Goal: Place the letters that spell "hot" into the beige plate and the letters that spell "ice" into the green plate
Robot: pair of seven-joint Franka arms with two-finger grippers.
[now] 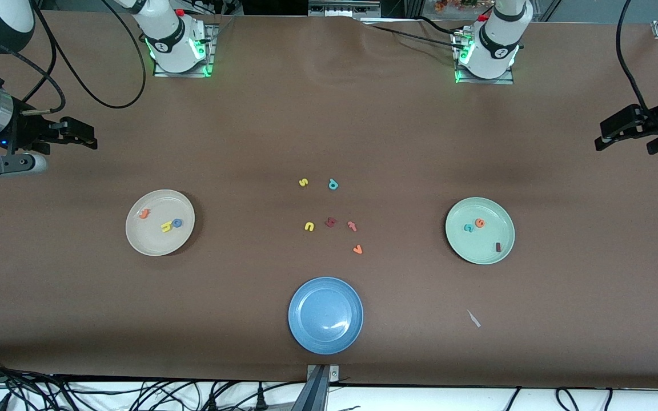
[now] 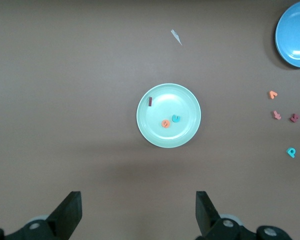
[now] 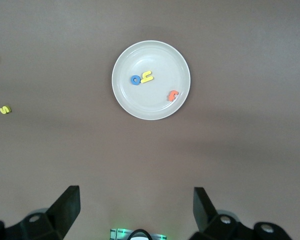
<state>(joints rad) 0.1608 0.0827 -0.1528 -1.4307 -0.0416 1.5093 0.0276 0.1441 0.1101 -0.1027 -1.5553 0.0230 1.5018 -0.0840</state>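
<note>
While lit evenly, brown tabletop [image 1: 329, 114], slightly wrinkled

On the brown bench [image 1: 329, 114], the beige plate [image 1: 145, 240] lies toward the right arm's end and carries the orange "t" [image 1: 144, 214], the yellow "h" [image 1: 166, 227] and the blue "o" [image 1: 177, 223], the last two touching. The green plate [image 1: 472, 251] lies toward the left arm's end with the teal "c" [image 1: 468, 228], the orange "e" [image 1: 480, 223] and the dark red "i" [image 1: 498, 247] in it. Between the plates lie six loose letters: a yellow "s" [image 1: 303, 182], a teal "p" [image 1: 333, 184], a yellow "u" [image 1: 309, 226], a dark red letter [image 1: 330, 222], a pinkish-red letter [image 1: 352, 226] and an orange "v" [image 1: 357, 249]. A blue plate [image 1: 325, 337] sits nearer the camera, and a small pale scrap [image 1: 473, 318] lies nearer the camera than the green plate. The right end effector [image 1: 80, 136] hangs over the right arm's end of the bench, the left end effector [image 1: 614, 137] over the left arm's end, both holding nothing.
</note>
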